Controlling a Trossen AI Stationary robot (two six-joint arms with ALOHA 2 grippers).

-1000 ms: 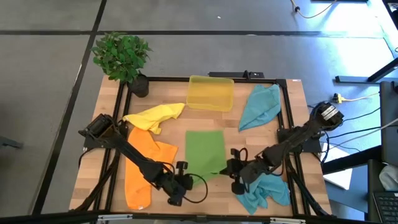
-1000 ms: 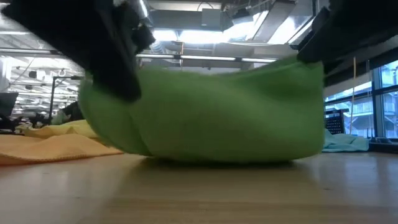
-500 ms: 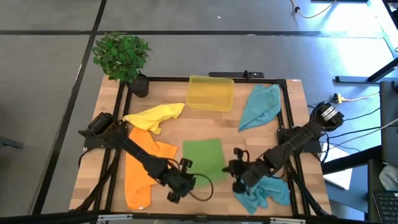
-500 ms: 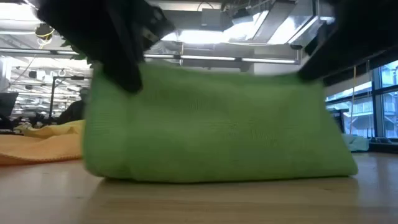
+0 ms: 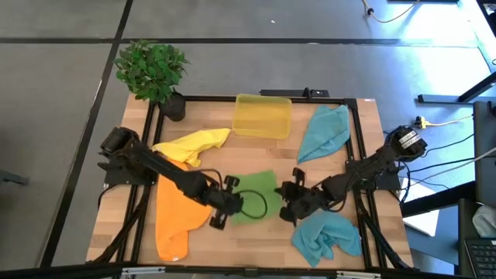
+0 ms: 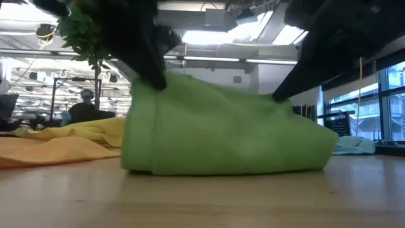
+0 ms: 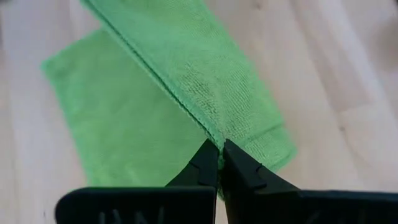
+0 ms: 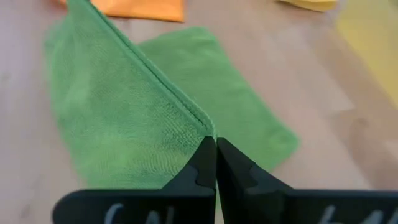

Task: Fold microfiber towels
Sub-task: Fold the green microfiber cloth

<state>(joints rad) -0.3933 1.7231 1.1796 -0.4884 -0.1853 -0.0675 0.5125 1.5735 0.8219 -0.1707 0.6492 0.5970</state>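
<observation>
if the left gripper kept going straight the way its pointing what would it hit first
Probably the green towel itself. The left gripper is shut on the towel's lifted edge, and in its wrist view the lower layer of that towel lies spread on the table directly ahead. Depth is unclear, so the bare wood beyond could come first.

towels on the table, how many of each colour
green towel: 1
yellow towel: 1
orange towel: 1
teal-blue towels: 2
total: 5
</observation>
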